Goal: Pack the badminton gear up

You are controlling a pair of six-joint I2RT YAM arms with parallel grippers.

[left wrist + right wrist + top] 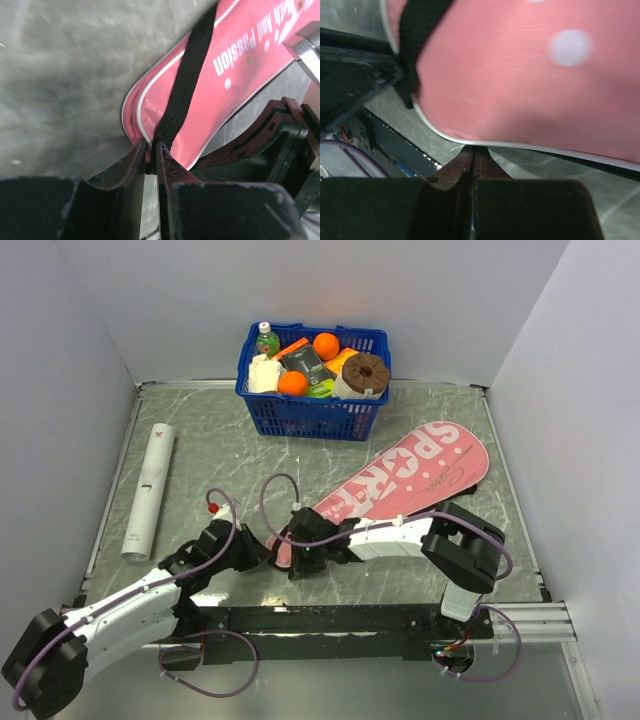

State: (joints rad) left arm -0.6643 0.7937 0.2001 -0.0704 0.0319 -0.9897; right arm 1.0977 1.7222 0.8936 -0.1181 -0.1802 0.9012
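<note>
The large pink "SPORT" cover (420, 475) lies slantwise on the table, its narrow end toward the arms. My left gripper (268, 552) is at that narrow end. In the left wrist view the gripper (151, 150) is shut on the cover's black strap (187, 75) where it meets the pink end (240, 65). My right gripper (298, 558) is just beside it. In the right wrist view the gripper (476, 150) is shut with its tips at the white-piped edge of the cover (520, 75). The long white tube (148, 490) lies at the left. Rackets and shuttlecocks are out of view.
A blue plastic basket (312, 415) of groceries stands at the back middle, behind and to the left of the cover's wide end. Grey walls close in the left, right and back sides. The two grippers are nearly touching each other at the near middle of the marbled table (220, 450).
</note>
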